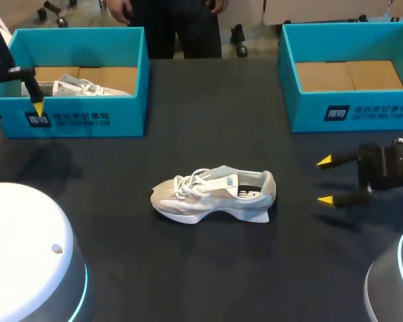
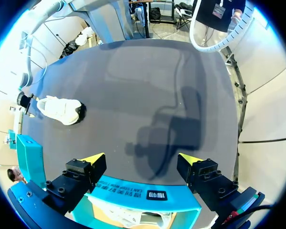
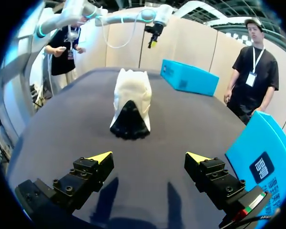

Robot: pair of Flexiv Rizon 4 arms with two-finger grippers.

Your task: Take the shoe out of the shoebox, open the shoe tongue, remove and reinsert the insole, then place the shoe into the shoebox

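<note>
Yellow-tipped right end effector (image 1: 326, 180) spread wide, holding nothing, just right of the white shoe (image 1: 215, 194) | left end effector (image 1: 15, 112) also wide, over the left shoebox (image 1: 80, 121) near wall | shoe upright mid-surface (image 1: 188, 268), toe left | right wrist view: shoe heel-on | head and left wrist views: second shoe (image 1: 74, 86) inside left shoebox

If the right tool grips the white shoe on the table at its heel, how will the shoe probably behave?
The shoe probably lifts easily: it looks like a light fabric sneaker. Its upper and loose laces seem soft, so the heel collar may fold. The thick sole likely stays stiff.
</note>
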